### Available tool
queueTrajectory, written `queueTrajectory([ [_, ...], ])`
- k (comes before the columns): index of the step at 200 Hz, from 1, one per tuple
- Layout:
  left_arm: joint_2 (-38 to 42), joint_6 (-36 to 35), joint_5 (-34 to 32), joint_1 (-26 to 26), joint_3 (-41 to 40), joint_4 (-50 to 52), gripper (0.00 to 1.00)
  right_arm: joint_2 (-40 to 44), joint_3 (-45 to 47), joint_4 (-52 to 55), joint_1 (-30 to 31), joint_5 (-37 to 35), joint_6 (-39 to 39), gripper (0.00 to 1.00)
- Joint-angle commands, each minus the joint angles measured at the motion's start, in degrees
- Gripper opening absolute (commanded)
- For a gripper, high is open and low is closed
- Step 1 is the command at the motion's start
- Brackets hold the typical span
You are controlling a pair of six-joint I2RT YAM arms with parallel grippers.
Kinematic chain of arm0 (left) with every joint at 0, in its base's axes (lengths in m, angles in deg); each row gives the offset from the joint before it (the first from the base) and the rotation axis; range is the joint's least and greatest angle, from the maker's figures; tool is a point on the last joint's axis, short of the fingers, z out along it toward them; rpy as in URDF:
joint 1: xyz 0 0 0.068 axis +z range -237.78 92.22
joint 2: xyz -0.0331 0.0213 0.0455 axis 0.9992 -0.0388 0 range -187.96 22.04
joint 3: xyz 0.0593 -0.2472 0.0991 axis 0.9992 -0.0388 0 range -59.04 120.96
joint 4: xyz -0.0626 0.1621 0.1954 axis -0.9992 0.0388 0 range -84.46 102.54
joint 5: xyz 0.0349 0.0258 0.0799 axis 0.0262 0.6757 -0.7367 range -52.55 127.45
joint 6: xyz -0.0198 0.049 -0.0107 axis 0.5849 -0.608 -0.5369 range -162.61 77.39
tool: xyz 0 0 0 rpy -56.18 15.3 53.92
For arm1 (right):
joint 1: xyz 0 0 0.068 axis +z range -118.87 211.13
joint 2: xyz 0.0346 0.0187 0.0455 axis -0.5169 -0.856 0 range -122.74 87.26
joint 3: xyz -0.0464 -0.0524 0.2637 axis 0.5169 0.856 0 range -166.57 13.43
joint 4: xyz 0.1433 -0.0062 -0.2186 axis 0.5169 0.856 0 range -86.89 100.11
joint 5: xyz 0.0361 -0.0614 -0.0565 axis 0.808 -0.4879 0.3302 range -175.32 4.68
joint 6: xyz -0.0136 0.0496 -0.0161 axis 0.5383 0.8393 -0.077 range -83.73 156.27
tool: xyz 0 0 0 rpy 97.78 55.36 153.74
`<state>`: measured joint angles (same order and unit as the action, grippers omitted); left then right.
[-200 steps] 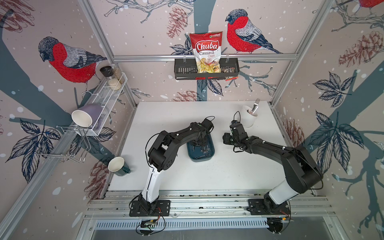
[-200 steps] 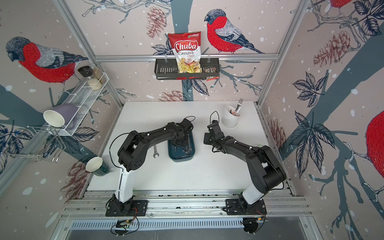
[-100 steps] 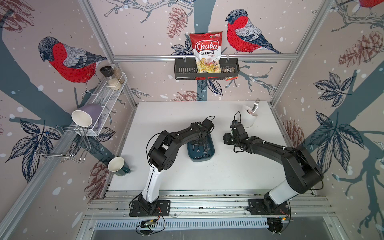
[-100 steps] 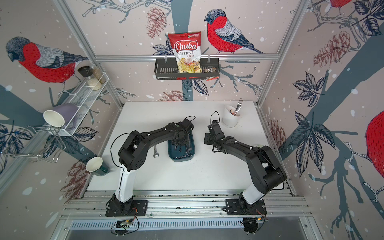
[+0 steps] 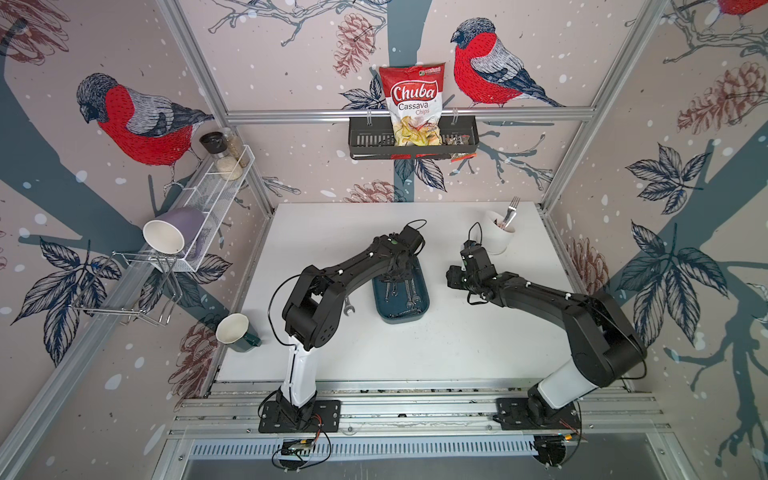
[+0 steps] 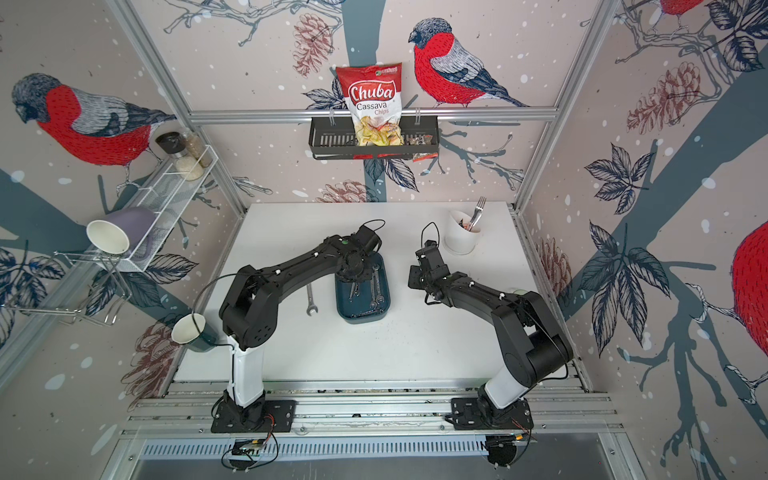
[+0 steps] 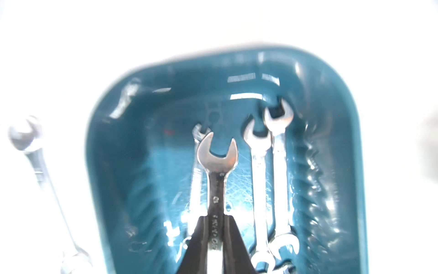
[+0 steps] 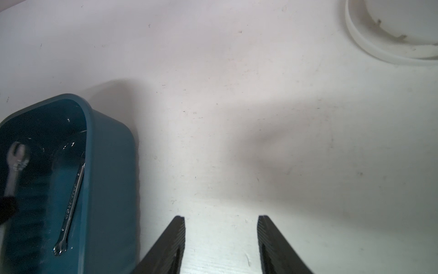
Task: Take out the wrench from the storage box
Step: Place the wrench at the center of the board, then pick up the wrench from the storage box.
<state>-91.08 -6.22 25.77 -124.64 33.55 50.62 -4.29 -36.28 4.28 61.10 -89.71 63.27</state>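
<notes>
The teal storage box [image 5: 400,314] [image 6: 358,312] lies mid-table. My left gripper [image 7: 216,217] is rising from it [image 5: 394,277] and is shut on the shank of a silver open-ended wrench [image 7: 216,156], whose head points along the box. Four other wrenches lie in the box: a thin one [image 7: 196,185] beside the held one, two [image 7: 259,170] [image 7: 279,151] along a side wall and one across the front end. My right gripper [image 8: 220,217] [image 5: 454,278] hovers open over bare table to the right of the box [image 8: 111,170], holding nothing.
One wrench [image 5: 348,306] [image 6: 311,301] lies on the table just left of the box. A white cup with a fork [image 5: 496,239] stands at the back right. A teal mug [image 5: 235,334] sits at the table's left edge. Wall shelves hang left and behind.
The left jaws have closed on the wrench. The left arm has moved up; the right arm stays about where it was.
</notes>
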Motion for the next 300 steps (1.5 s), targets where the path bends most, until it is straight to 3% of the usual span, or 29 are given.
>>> queueTrajectory([
  [1,3.03,-1.02,-2.39,1.91,0.16,3.25,0.11,-0.2,-0.27,-0.47,-0.08,0.2,0.25,0.54],
  [77,10.57,-3.11,-0.37,13.49,-15.96,-5.13,0.12,2.52,-4.35,5.72,1.21,-2.57,0.76,0.54],
  [104,8.59,-3.03,2.18,13.83,-19.6,-9.55,0.12,1.53,-14.41,16.56,2.6,1.6,1.99,0.56],
  [140,5.93,-2.55,4.13,13.83,-21.86,-13.18,0.11,-4.42,-27.28,27.78,10.43,1.01,5.1,0.56],
  [198,4.04,-3.19,5.37,14.4,-23.9,-15.88,0.12,-14.2,-35.35,31.78,16.9,2.33,9.7,0.56],
  [212,4.3,-3.35,5.97,14.75,-24.34,-16.25,0.16,-15.93,-36.84,32.54,17.44,2.19,10.21,0.56],
  [252,8.12,-3.95,7.56,16.11,-24.56,-15.06,0.42,-20.81,-41.56,35.21,18.93,1.31,11.26,0.56],
  [300,17.37,-4.11,5.82,17.17,-24.62,-11.91,0.51,-27.56,-47.88,40.26,19.29,-0.47,12.63,0.56],
])
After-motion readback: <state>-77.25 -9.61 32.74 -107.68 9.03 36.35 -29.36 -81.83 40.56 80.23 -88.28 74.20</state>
